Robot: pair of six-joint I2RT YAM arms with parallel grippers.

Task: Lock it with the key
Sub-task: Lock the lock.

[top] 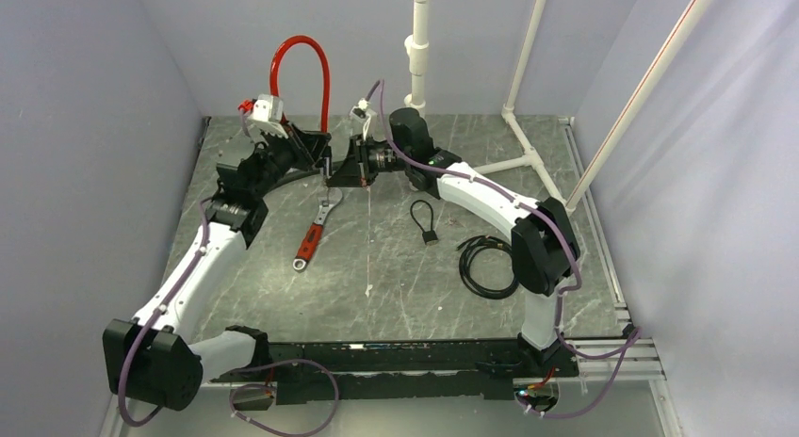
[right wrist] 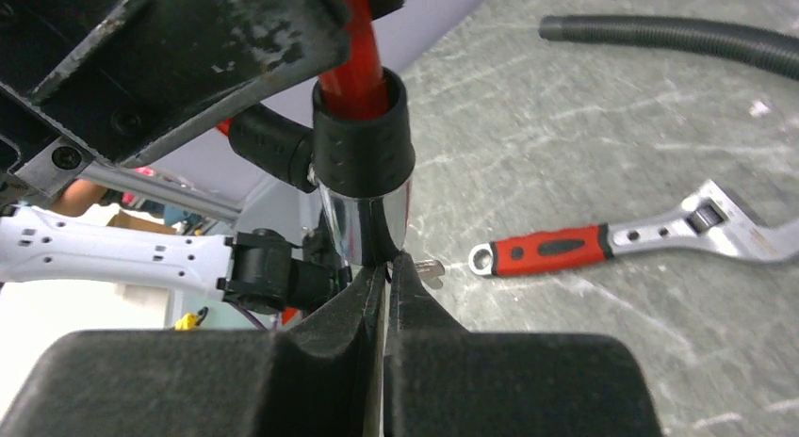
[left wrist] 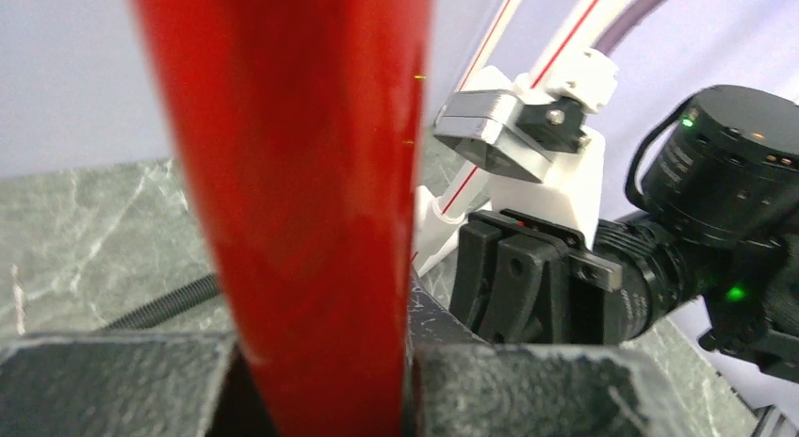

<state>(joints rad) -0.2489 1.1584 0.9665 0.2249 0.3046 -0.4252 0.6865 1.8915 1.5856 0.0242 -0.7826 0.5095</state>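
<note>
The red cable lock [top: 325, 79] arches above the table's back, held up in my left gripper [top: 318, 153], which is shut on the red cable [left wrist: 311, 220]. Its black collar [right wrist: 363, 140] and chrome end [right wrist: 363, 225] point down at my right gripper [right wrist: 386, 267], which meets it from the right in the top view [top: 337, 169]. The right jaws are shut, and the small silver metal key [right wrist: 430, 270] pokes out at their tips. A black item with a thin cord loop lies on the table right of centre, apart from both grippers.
A red-handled wrench [top: 316, 232] lies left of centre, also in the right wrist view [right wrist: 612, 244]. A coiled black cable [top: 485, 266] lies by the right arm. A black ribbed hose [right wrist: 678, 32] runs behind the grippers. White pipes [top: 419, 51] stand at the back.
</note>
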